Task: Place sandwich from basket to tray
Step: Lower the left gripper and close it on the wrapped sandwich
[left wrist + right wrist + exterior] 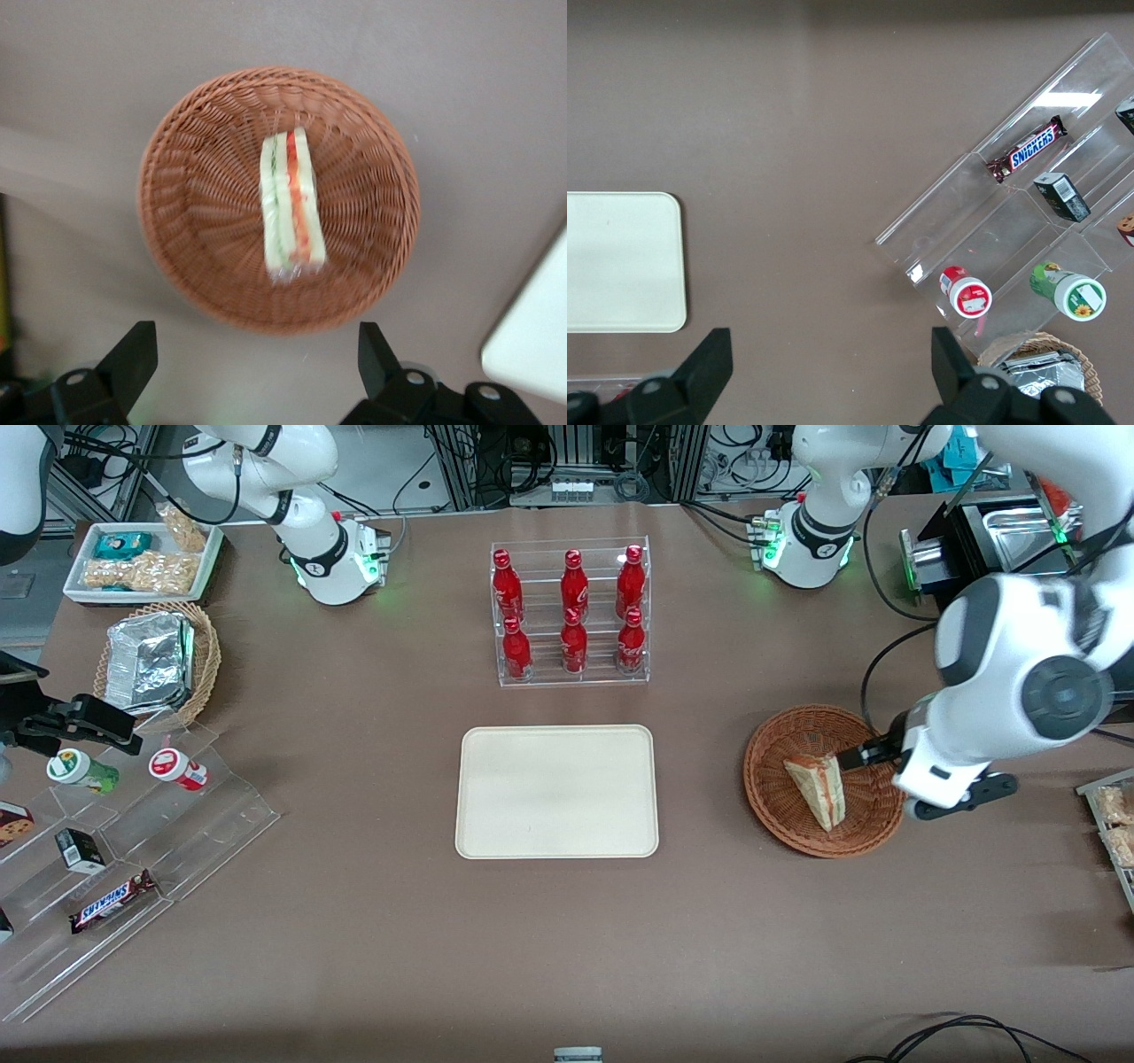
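Sandwich is lying on its side in the basket, well apart from the tray sitting bare at mid-desk. It is looking light, soft and squashable, so a gentle pinch across the bread faces seems best. Over the basket's edge the gripper is hovering, fingers spread wide and holding nothing. In the front view, the arm is hiding part of the basket rim.

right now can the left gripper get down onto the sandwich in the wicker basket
Probably yes. The left gripper hangs open above the basket, and the sandwich lies alone in it with nothing over it.
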You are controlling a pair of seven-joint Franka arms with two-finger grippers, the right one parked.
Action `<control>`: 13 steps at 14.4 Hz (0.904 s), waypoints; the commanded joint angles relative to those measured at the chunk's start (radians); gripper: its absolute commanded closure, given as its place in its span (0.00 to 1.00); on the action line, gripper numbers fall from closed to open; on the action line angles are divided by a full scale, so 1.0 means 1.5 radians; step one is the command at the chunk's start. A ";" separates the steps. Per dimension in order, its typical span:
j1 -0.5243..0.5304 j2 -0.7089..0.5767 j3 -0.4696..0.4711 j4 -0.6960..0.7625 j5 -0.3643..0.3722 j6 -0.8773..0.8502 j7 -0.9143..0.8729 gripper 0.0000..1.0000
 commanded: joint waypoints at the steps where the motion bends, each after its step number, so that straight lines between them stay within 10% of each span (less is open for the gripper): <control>1: -0.001 -0.023 0.004 -0.115 0.006 0.124 -0.091 0.00; 6: 0.035 -0.022 0.004 -0.284 0.003 0.371 -0.132 0.00; 13: 0.033 -0.013 0.002 -0.272 0.002 0.383 -0.133 0.00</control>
